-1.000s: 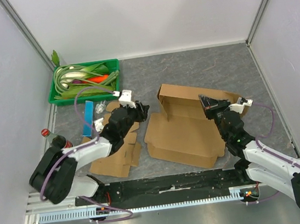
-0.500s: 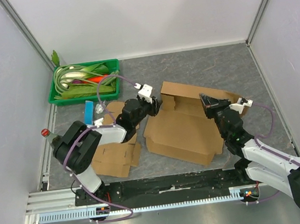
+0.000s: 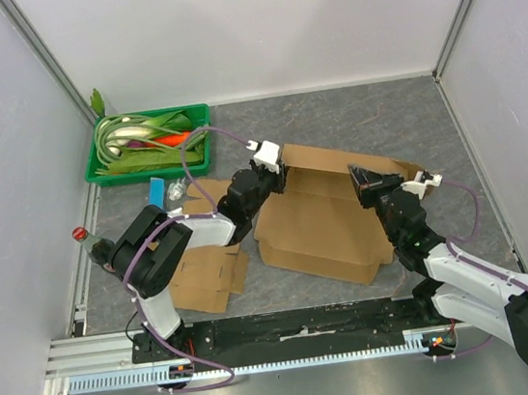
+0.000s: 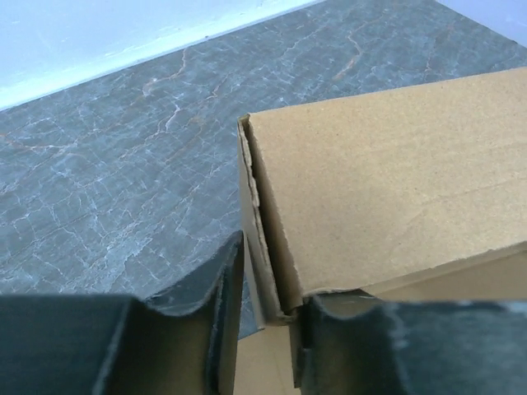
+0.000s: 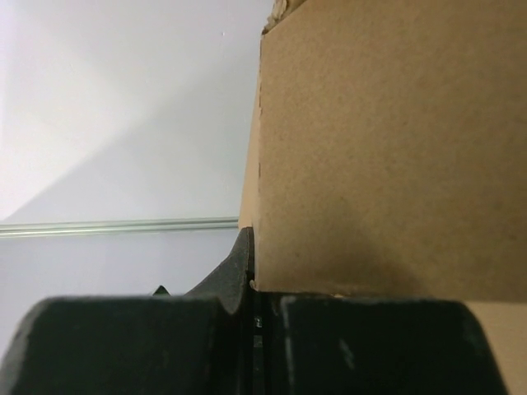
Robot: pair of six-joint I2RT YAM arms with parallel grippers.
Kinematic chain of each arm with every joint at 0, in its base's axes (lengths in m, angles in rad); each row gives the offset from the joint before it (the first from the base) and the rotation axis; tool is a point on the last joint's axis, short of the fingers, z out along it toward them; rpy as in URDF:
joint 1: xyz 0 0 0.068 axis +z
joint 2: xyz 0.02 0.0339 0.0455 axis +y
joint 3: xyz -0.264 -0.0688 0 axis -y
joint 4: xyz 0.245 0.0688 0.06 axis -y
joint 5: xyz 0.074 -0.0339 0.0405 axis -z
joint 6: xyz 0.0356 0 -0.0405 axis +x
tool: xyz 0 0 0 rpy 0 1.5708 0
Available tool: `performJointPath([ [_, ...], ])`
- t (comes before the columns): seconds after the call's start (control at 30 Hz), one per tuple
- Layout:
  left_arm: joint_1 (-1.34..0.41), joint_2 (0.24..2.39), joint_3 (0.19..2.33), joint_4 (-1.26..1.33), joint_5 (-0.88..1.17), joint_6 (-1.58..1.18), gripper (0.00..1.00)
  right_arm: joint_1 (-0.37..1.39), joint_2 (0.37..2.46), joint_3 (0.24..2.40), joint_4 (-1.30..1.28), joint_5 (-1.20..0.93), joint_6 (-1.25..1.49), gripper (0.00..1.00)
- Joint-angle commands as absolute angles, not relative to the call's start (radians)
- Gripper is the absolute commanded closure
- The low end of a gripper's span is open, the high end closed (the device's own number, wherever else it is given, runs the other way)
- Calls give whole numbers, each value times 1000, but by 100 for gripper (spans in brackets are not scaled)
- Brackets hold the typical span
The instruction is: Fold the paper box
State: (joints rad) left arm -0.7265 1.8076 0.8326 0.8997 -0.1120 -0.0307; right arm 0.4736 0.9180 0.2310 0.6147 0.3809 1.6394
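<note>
The paper box is brown cardboard, lying partly folded in the middle of the table. My left gripper is at its back left corner. In the left wrist view the jaws straddle the upright double wall of the paper box. The right finger touches the card, and a thin gap shows at the left finger. My right gripper is shut on the box's long back flap. That flap stands up from between its closed jaws.
A green basket of vegetables sits at the back left. Flat cardboard sheets lie left of the box, beside a blue packet and a red-capped bottle. Walls close in on three sides.
My left gripper has swung right, from the flat sheets to the box's back left corner, with its jaws narrowing around the wall. The right gripper has kept its hold.
</note>
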Motion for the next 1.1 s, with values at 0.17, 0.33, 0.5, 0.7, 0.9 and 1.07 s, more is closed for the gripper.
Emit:
performJointPath([
  [0.17,-771,1897,1004,757,-593,12,98,492,923,253,515,390,1700,100],
  [0.33,-841,1980,1109,661,-831,31,98,521,948,276,475,411,1767,100],
  [0.5,-865,1987,1095,684,-881,66,98,535,968,293,468,434,1787,100],
  [0.7,-844,1857,961,738,-574,9,90,532,931,304,439,457,1746,100],
  [0.9,-835,1706,815,724,-428,-86,48,523,926,305,425,454,1717,100],
  [1.07,-824,1621,723,726,-414,-112,42,523,942,359,370,437,1701,100],
])
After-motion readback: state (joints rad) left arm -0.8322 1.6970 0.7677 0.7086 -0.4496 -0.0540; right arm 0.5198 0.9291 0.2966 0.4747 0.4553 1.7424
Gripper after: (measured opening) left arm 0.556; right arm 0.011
